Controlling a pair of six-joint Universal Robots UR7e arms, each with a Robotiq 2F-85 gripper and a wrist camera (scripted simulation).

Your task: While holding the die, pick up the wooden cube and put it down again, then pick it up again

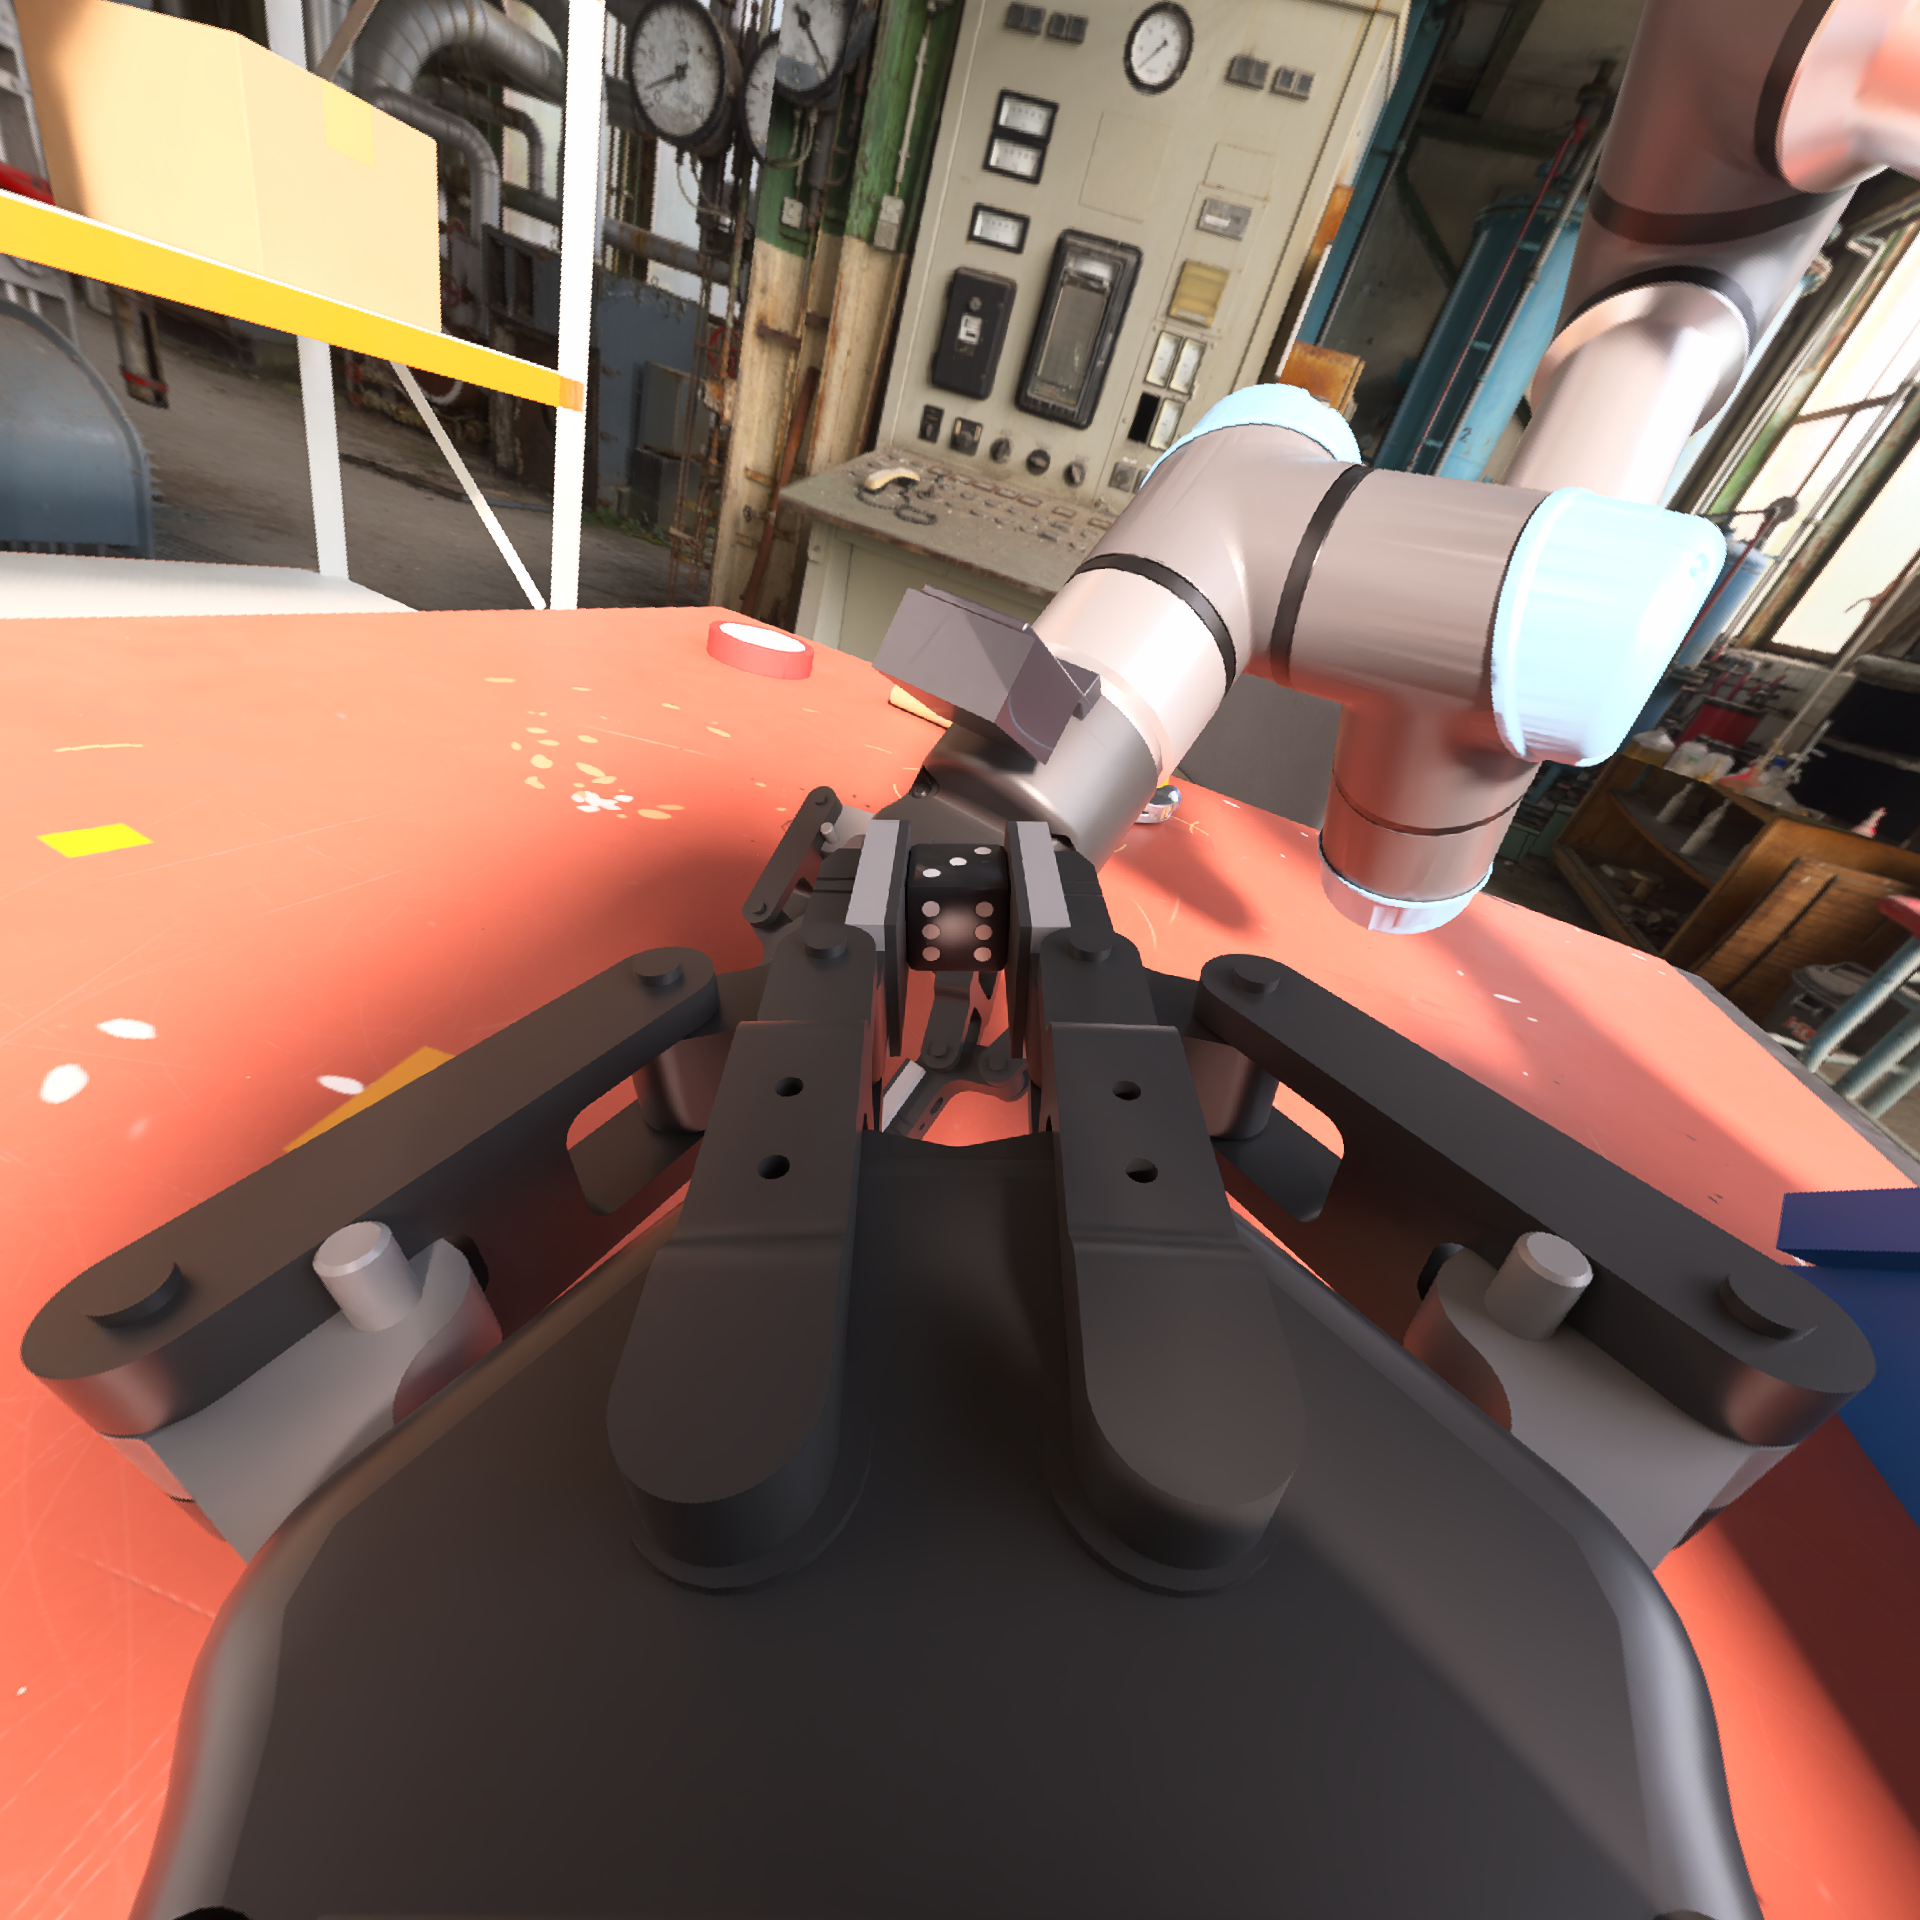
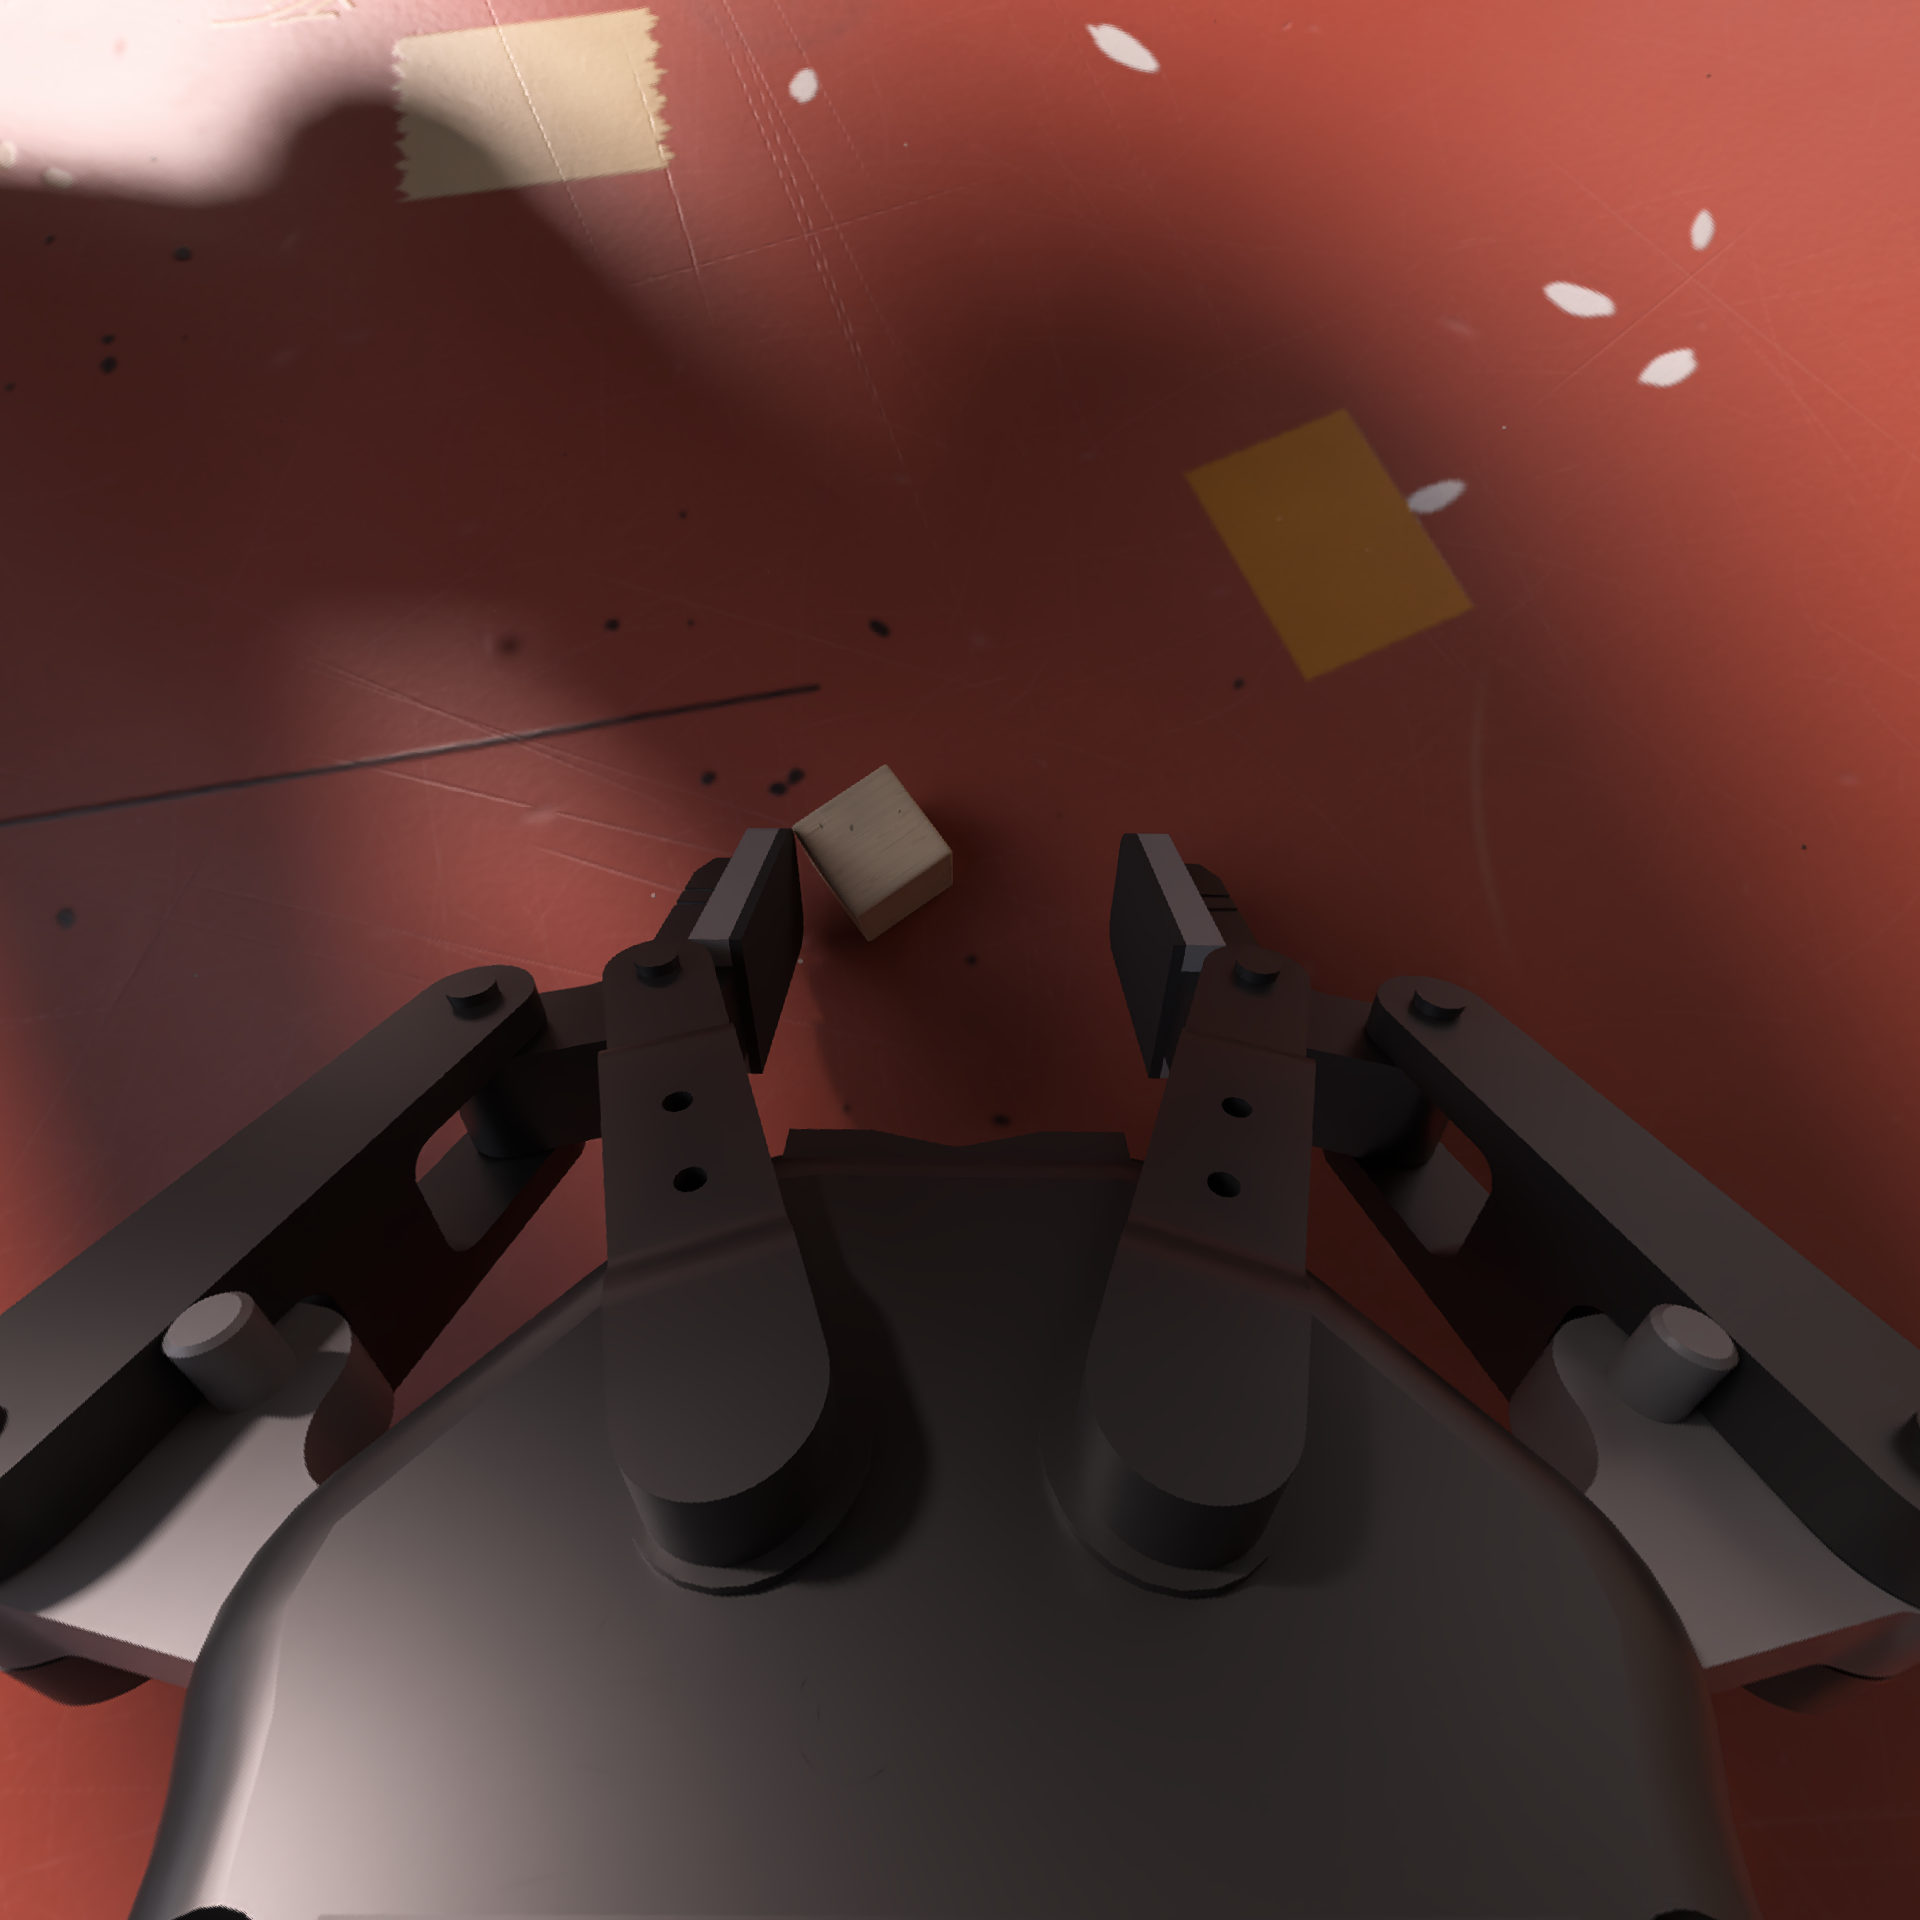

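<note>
Wooden cube point(image 2: 875, 852) resting on red surface point(image 2: 416, 883), lying ahead of right hand point(image 2: 956, 904) and off-centre toward its left finger, rotated so corners rather than flat faces point at the pads. No long axis to speak of; sides roughly equal. Right hand spread wide, grasping nothing, tilted down over the cube. Left pad point(image 2: 769, 914) right at the cube's near corner, possibly touching, hard to say from this angle; opposite pad well apart from it. Judged: closing as is would likely meet a corner first and twist or push the cube, so a small sideways shift and a wrist turn look needed before the pick.

Left hand point(image 1: 956, 899) clenched on the black die point(image 1: 956, 904), white pips showing on top and near faces, die held between both pads clear above the surface. Right arm's wrist point(image 1: 1091, 707) directly behind the die in the left wrist view, so both hands close together. Right hand clearly nearer the cube; cube not visible from the left wrist.

Red tape roll point(image 1: 760, 646) far back on surface, yellow patch point(image 2: 1328, 540) and tan tape strip point(image 2: 530, 104) beyond the cube, all well apart from it.
</note>
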